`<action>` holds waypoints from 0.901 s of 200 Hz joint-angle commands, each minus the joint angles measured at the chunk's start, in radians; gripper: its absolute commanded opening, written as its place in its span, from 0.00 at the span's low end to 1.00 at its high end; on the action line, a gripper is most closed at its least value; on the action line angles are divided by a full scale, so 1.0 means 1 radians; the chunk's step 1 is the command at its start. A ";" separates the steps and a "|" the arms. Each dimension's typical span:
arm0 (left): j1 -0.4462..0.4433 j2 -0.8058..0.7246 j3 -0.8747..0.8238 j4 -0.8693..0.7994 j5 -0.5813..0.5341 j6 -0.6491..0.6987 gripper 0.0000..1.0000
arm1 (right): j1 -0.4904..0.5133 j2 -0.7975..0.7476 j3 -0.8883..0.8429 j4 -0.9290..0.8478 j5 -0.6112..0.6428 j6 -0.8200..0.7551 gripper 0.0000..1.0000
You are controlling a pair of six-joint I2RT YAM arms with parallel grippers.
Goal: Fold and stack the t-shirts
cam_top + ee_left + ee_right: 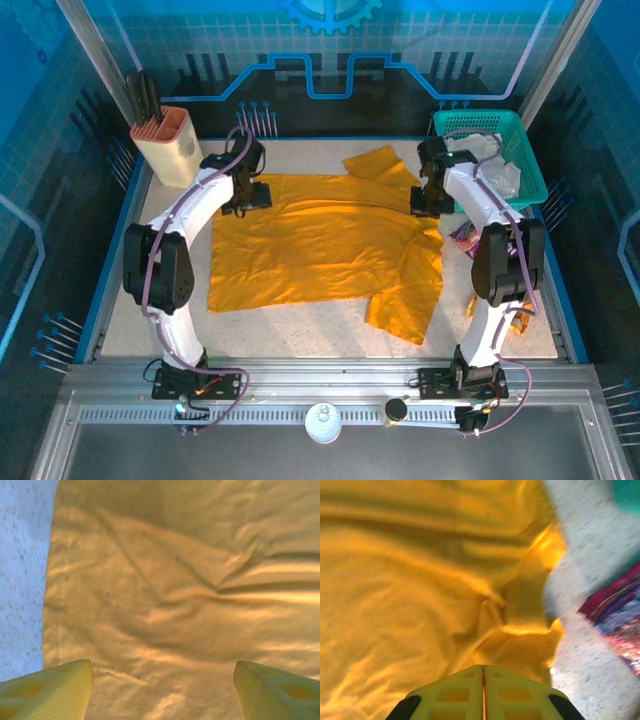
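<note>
While the mustard-orange t-shirt [320, 245] lies spread on the surface [300, 325] just beside the teal basket [530, 180], both arms reach over its far edge. The right gripper [428, 200] sits on the shirt's side nearest the basket, its fingers pressed together [483, 667] above a puckered fold. No cloth is caught between them. The left gripper [245, 195] hangs over the corner farthest from the basket, jaws spread wide [164, 665] and holding nothing. A pale bundle in the basket [492, 160] may be the second t-shirt. The cloth appears light, limp and wrinkle-prone, so it will likely sag and drag rather than hold shape. Two matched pinches at hem or shoulder corners, taken on an edge rather than mid-panel, seem the soundest hold for a clean fold.
</note>
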 commanded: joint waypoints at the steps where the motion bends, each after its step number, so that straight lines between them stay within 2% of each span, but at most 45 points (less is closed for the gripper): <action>1: -0.015 -0.065 -0.128 0.021 0.040 -0.052 0.70 | 0.062 -0.064 -0.108 0.022 -0.022 -0.013 0.10; 32: -0.075 -0.120 -0.279 0.011 0.057 -0.080 0.48 | 0.148 -0.172 -0.319 0.051 -0.006 0.024 0.09; 48: -0.108 -0.138 -0.354 0.007 0.059 -0.101 0.43 | 0.188 -0.244 -0.435 0.075 -0.006 0.058 0.10; 71: -0.118 -0.138 -0.445 0.035 0.056 -0.127 0.43 | 0.202 -0.304 -0.559 0.126 -0.026 0.101 0.11; 89: -0.114 -0.095 -0.469 0.046 0.027 -0.132 0.42 | 0.192 -0.282 -0.603 0.170 -0.033 0.114 0.11; 130: -0.082 0.019 -0.454 0.083 -0.005 -0.130 0.43 | 0.157 -0.117 -0.542 0.221 0.000 0.113 0.05; 180: -0.034 0.105 -0.321 0.043 -0.082 -0.100 0.43 | 0.083 -0.004 -0.445 0.245 0.032 0.111 0.01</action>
